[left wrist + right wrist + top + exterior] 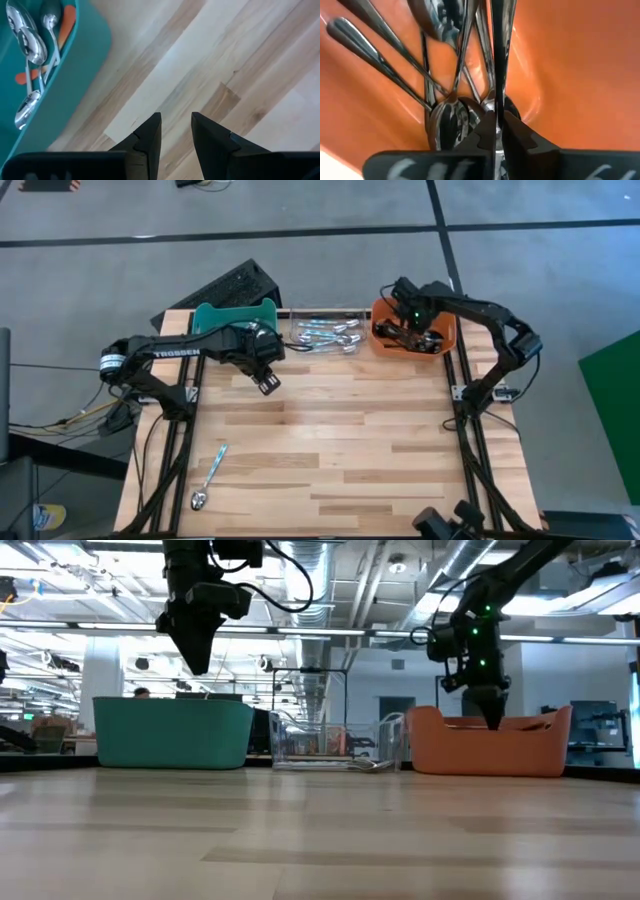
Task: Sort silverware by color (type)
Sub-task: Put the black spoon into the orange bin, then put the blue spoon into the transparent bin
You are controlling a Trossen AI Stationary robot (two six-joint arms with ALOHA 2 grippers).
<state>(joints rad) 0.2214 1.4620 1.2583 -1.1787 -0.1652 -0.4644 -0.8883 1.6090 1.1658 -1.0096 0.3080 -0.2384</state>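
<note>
right gripper (496,131) pinching dark spoon (498,55), orange bin (570,75)

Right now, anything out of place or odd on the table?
One teal-handled spoon lies alone on the bare wood near the table's front left corner, far from the three bins at the back edge. The teal bin, clear bin and orange bin stand upright in a row; nothing spilled.

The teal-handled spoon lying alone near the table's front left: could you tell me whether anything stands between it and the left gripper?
Nothing visible does. The left gripper hangs open and empty beside the teal bin; only bare table separates it from the teal-handled spoon.
</note>
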